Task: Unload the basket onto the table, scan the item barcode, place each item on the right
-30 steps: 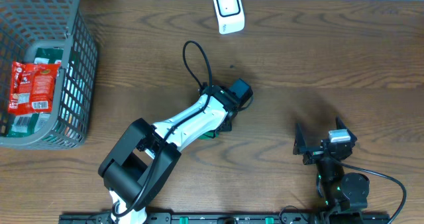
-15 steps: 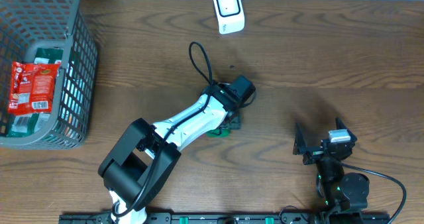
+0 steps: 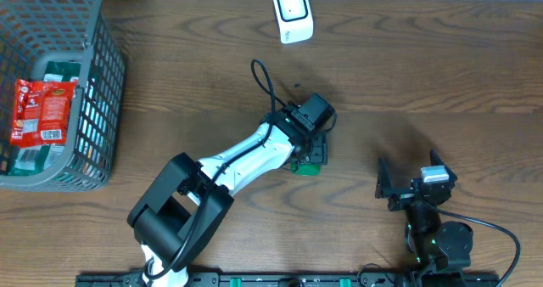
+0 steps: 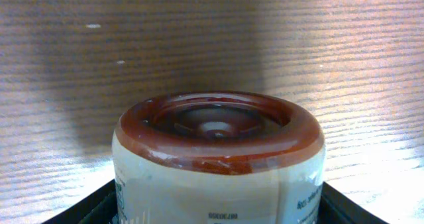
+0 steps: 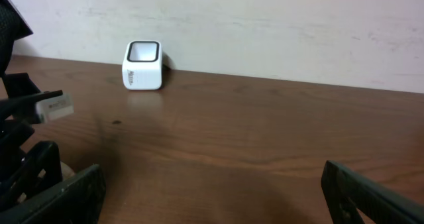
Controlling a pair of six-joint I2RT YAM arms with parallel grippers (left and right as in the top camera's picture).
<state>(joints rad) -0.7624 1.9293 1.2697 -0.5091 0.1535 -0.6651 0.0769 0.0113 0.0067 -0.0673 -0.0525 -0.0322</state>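
While the wooden worktop (image 3: 424,66) spreads under me with the grey basket (image 3: 95,109) at its far left, my left pincer (image 3: 310,149) clasps the green-lidded jar (image 4: 218,151) near the middle, well short of the white scanner (image 3: 293,14); my right pincer (image 3: 411,183) stands wide, holding nothing.

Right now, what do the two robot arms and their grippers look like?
The left arm has a white forearm shell between bulky black joints, with a thin black cable looping above its wrist. The right arm is all black, with a small pale grey block on top. The left fingers and right fingers are black.
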